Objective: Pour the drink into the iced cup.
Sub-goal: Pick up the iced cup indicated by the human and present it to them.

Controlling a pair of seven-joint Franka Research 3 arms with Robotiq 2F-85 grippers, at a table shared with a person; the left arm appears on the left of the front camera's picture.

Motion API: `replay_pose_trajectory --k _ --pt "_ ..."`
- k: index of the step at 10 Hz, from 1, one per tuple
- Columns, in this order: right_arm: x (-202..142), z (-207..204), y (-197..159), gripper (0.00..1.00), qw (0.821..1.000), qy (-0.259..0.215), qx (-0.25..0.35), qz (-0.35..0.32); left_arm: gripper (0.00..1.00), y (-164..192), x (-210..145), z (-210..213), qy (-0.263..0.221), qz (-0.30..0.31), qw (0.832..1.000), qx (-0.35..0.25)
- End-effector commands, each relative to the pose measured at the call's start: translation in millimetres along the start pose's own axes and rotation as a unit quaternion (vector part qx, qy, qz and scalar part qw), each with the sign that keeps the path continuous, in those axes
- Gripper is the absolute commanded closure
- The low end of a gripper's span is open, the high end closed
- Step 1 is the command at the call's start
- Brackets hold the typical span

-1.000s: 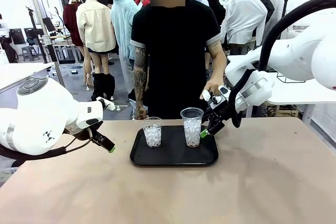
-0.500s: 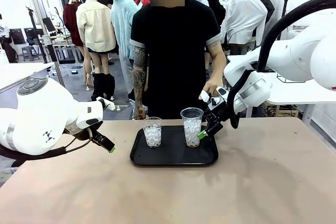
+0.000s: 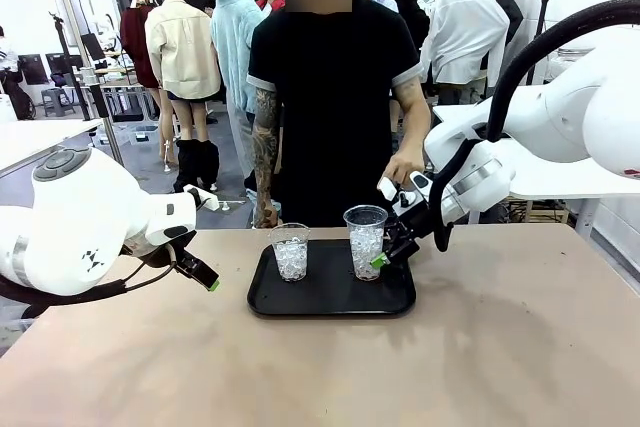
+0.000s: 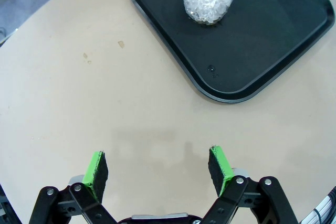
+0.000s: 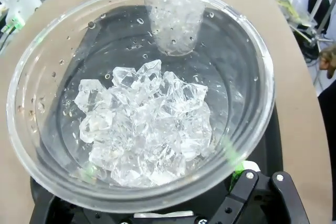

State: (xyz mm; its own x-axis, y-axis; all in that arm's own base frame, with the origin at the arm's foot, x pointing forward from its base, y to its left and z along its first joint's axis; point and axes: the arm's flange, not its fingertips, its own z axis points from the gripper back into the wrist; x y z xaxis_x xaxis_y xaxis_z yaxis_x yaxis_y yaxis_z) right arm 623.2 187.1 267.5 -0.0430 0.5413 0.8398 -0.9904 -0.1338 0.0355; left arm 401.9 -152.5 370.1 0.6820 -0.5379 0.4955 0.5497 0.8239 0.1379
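While no print on the cups or tray can be read, and a small dark emblem on the left arm's white shell is too small to make out, the change since a second ago is plain: the right gripper (image 3: 379,258) has slid toward picture left and slightly down, closing on the taller iced cup (image 3: 365,240), which stands at the right of the black tray (image 3: 330,295) in the middle of the front view. Its jaws stand spread on either side of that cup; in the right wrist view the round clear plastic rim sits between them, one green pad (image 5: 234,168) showing through the wall at lower right, though whether the pads touch the plastic I cannot tell. Chunky, angular ice cubes (image 5: 147,124) lie heaped in the bottom, and droplets bead the inner wall. The shorter iced cup (image 3: 290,251), also clear and tapered, has not moved from the tray's left half. The left gripper (image 4: 157,157) hangs as before at the left of the front view, above the smooth tan table (image 3: 470,347), jaws released and wide with nothing between the green pads (image 4: 96,169). The tray is matte with rounded corners and a raised lip. A person's hand (image 3: 405,167) hangs just above the right gripper.
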Motion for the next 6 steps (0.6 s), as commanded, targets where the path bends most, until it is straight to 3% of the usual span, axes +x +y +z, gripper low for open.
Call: replay_pose_trajectory --k 1,6 --pt "1.8 -8.0 -2.7 0.0 1.0 -0.018 -0.003 0.019 0.0 1.8 -0.1 0.9 -0.001 0.002 1.0 0.0" --pt "0.9 -12.5 -5.0 0.0 0.999 -0.022 -0.001 0.029 0.0 1.8 -0.1 0.9 -0.001 0.002 1.0 0.0"
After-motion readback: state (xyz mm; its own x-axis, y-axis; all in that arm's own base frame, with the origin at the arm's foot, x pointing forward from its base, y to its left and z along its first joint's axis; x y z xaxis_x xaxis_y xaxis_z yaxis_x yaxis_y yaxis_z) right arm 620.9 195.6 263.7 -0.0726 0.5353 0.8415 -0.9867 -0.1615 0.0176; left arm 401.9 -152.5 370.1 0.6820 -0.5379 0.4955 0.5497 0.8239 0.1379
